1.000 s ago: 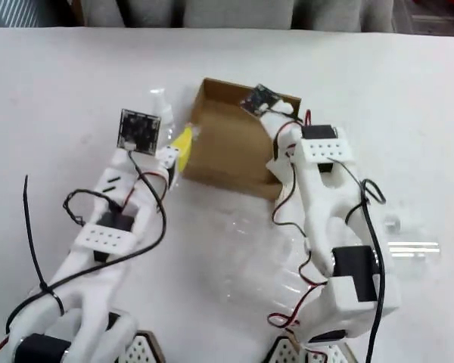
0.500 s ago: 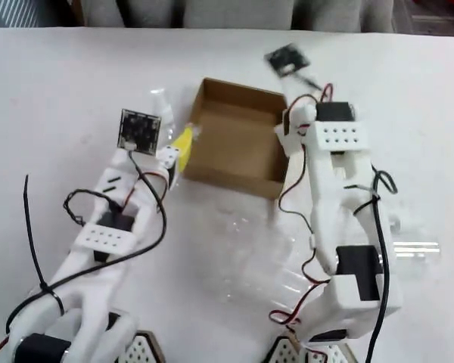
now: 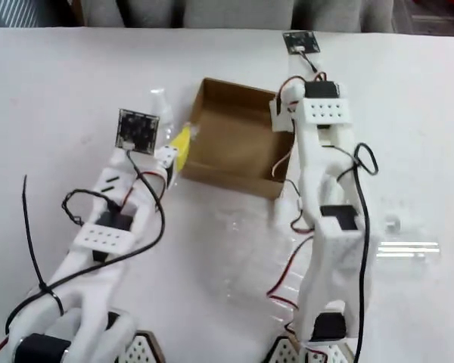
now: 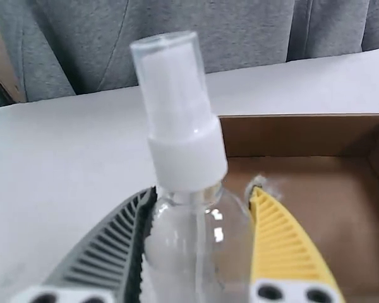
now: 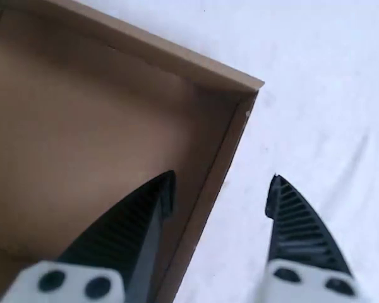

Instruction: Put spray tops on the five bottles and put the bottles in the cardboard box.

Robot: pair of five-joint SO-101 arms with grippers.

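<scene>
My left gripper [image 4: 202,196] is shut on a clear bottle [image 4: 196,233] that carries a white spray top [image 4: 180,120], clamped between a grey and a yellow finger. In the high view the bottle [image 3: 160,102] stands upright just outside the left wall of the cardboard box [image 3: 234,144], with the left gripper [image 3: 172,142] beside it. The box [image 4: 316,189] looks empty inside. My right gripper [image 5: 222,183] is open and straddles the right wall of the box [image 5: 82,139] near its far corner. In the high view the right gripper [image 3: 281,113] sits at that corner.
A clear bottle [image 3: 407,249] lies on the white table right of the right arm, a small clear cap [image 3: 392,224] near it. Faint clear pieces [image 3: 238,221] lie in front of the box. Grey curtain hangs beyond the table's far edge.
The right arm has swung from over the box's inside out to its far right corner and stretched farther back. The left arm and its bottle have kept still.
</scene>
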